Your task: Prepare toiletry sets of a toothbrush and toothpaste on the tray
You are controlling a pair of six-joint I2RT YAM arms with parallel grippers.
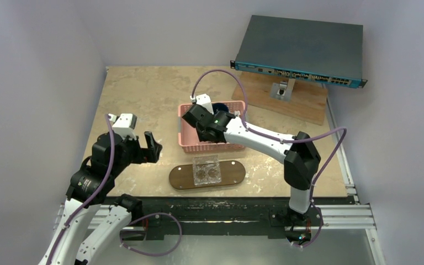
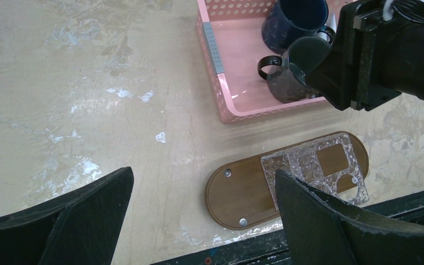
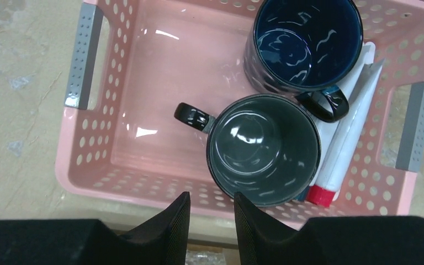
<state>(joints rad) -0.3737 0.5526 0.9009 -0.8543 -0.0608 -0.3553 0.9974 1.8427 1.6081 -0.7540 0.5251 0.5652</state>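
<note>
The dark brown wooden tray lies at the table's near edge with a clear patterned holder on it. It also shows in the left wrist view. A white toothpaste tube with a red cap lies in the pink basket, against its right wall beside two mugs. No toothbrush is clearly visible. My right gripper hangs over the basket's near wall, jaws slightly apart and empty. My left gripper is wide open and empty, above the table left of the tray.
A dark blue mug and a dark grey mug stand in the basket. A second white tube lies under the first. A blue network switch on a wooden block stands at the back right.
</note>
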